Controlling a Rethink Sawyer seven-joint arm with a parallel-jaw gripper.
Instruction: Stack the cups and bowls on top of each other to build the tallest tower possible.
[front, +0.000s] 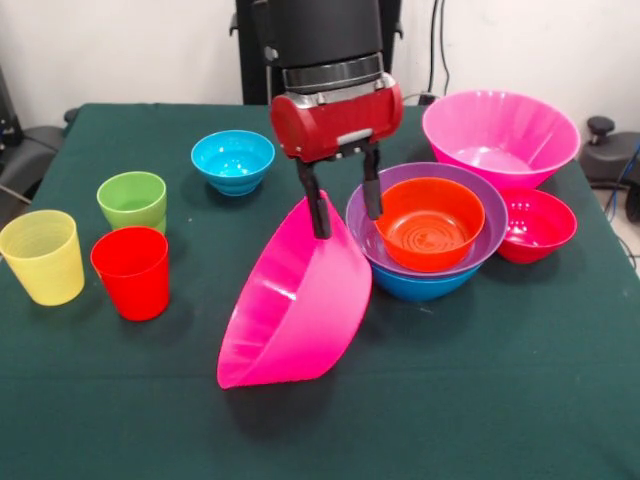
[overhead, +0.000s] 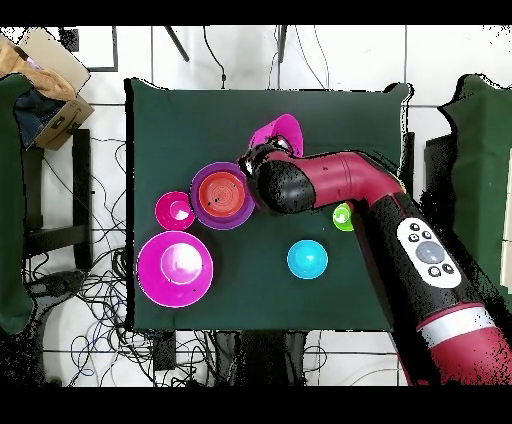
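Note:
My gripper hangs open astride the top rim of a large pink bowl. One finger is inside the bowl and the other is outside, over the tower. The bowl stands tilted on its edge with its opening facing left, beside the tower. The tower is a blue bowl lowest, then the purple bowl, then the orange bowl. In the overhead view the tilted pink bowl shows past the arm, next to the tower, and the gripper is hidden under the arm.
A second large pink bowl and a small crimson bowl stand right of the tower. A cyan bowl is at the back left. Green, yellow and red cups stand at the left.

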